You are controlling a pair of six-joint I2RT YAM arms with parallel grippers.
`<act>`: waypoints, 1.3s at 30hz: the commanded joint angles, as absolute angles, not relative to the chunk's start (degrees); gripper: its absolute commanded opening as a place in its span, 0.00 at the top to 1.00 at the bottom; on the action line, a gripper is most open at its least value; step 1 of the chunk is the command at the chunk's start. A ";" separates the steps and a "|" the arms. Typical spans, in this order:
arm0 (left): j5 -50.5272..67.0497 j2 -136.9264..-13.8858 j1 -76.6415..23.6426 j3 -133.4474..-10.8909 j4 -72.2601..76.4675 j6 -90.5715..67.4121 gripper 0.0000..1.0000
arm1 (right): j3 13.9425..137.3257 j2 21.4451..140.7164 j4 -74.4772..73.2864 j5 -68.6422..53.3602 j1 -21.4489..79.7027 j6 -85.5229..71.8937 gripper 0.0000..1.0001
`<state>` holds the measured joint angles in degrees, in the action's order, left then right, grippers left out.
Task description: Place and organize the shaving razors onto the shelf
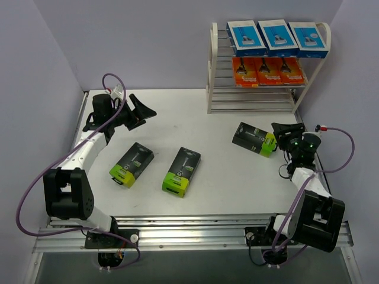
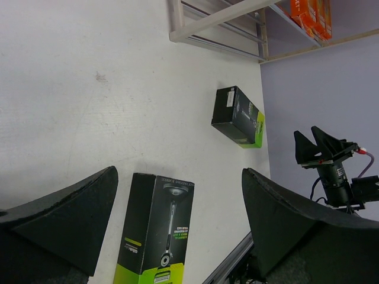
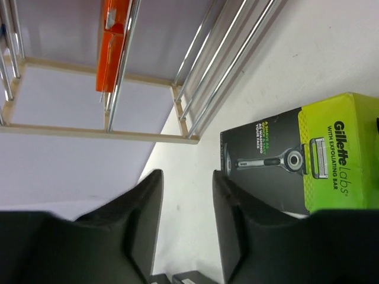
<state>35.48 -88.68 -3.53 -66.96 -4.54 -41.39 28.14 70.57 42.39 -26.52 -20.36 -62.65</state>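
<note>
Three black-and-lime razor packs lie flat on the table, not yet shelved: two at lower left-centre of the top view, the left pack (image 1: 132,164) and the middle pack (image 1: 182,171), and the right pack (image 1: 254,138) right of centre. The right gripper (image 3: 187,180) sits just beside that pack's lime end, fingers parted a little with nothing between them; the left gripper (image 1: 147,116), at upper left, is spread wide and empty. The step in hand looks like picking up the right pack: widen the jaws, straddle its narrow width near the middle, and close squarely so it cannot swivel. Farther back, the shelf (image 1: 211,89) at upper right carries the blue packs (image 1: 278,35) on top and the orange packs (image 1: 268,71) beneath; aim for the bare rods (image 1: 251,97) below, leaving room for two more
</note>
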 commanded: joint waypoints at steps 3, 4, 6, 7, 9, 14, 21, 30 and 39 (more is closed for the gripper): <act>36.65 -88.42 -3.08 -66.97 -1.75 -41.22 0.06 | 32.95 69.17 34.29 -29.79 -21.88 -51.34 0.23; 36.22 -88.42 -3.16 -67.06 -2.37 -41.05 0.06 | 33.31 69.26 32.80 -29.62 -21.88 -48.63 0.00; 35.60 -88.42 -3.08 -67.50 -3.25 -40.70 0.06 | 34.36 69.34 28.93 -28.66 -22.06 -45.81 0.00; 35.25 -88.42 -3.08 -67.59 -4.12 -40.35 0.06 | 34.80 69.52 27.18 -27.96 -22.23 -44.40 0.00; 34.63 -88.42 -3.08 -67.68 -4.66 -40.25 0.06 | 34.20 69.43 25.67 -27.42 -23.11 -41.67 0.00; 34.37 -88.42 -3.08 -67.68 -5.10 -40.17 0.06 | 32.87 68.64 22.44 -28.04 -25.57 -36.50 0.01; 34.98 -87.72 -3.08 -67.33 -4.48 -40.69 0.06 | 38.41 74.69 12.83 -25.92 -26.28 -28.92 0.06; 34.45 -87.71 -3.16 -67.06 -4.92 -41.22 0.06 | 40.69 80.24 13.36 -26.54 -26.19 -26.54 0.14; 38.14 -88.77 -2.90 -65.57 -0.97 -44.03 0.06 | 39.11 85.95 19.50 -27.59 -24.79 -28.39 0.22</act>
<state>35.53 -88.73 -3.51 -66.15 -4.32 -42.30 38.48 84.68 16.16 -26.41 -25.52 -28.34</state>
